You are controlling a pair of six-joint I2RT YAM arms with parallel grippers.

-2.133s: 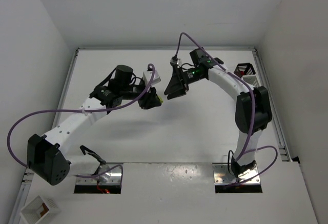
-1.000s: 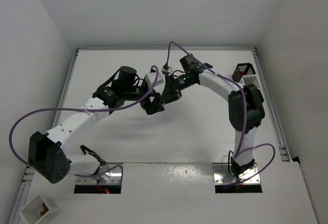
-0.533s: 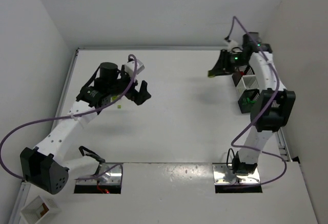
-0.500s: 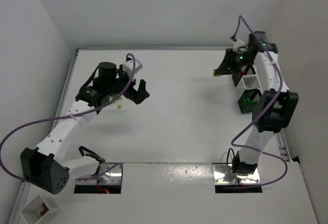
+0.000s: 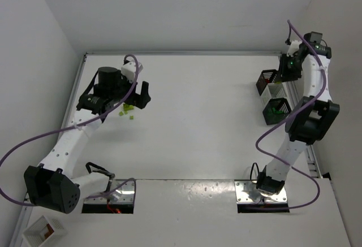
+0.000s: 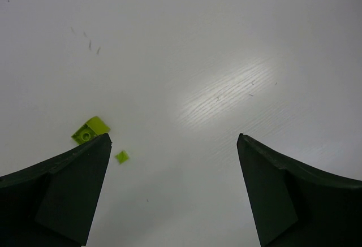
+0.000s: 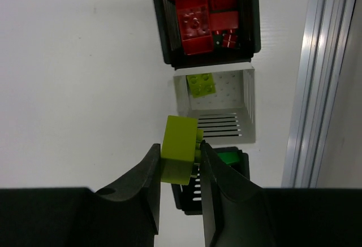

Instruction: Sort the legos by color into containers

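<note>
Having split from mid-table, right gripper pinches a lime brick at the lime bin edge, drop next, while left gripper hangs wide open over loose lime legos.

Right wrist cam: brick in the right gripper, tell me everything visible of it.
The lime brick is a small, glossy yellow-green plastic block, a smooth face toward the camera, studs apparently on one pinched side. The right gripper clamps it from both sides. It hangs over one edge of the white slatted bin, which holds one like-coloured brick.
</note>
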